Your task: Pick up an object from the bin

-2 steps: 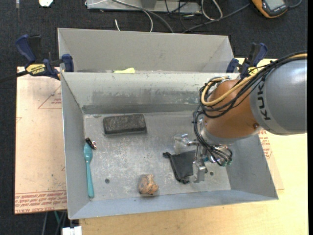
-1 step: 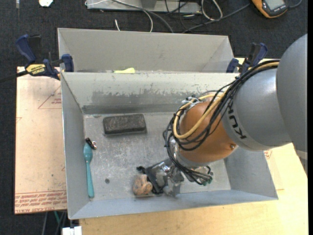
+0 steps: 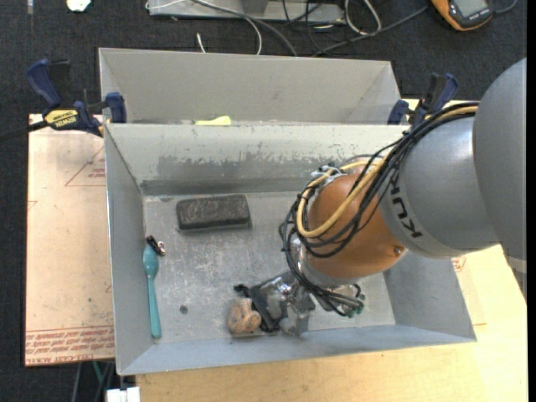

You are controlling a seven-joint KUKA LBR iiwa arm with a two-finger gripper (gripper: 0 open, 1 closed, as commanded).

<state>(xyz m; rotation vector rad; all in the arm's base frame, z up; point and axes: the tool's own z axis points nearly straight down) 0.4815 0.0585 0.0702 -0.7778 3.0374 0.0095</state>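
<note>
Your gripper [image 3: 289, 304] sits low in the bin [image 3: 126, 249] by the front wall, just beside the tan lump [image 3: 244, 316] lying there, so that's your nearest pick; can't tell how open it is or whether it grips anything.

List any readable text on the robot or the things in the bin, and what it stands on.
"KU": black letters on the arm's grey link; the rest is out of sight.
No text is readable on the dark block, the teal spoon or the small heap.
</note>
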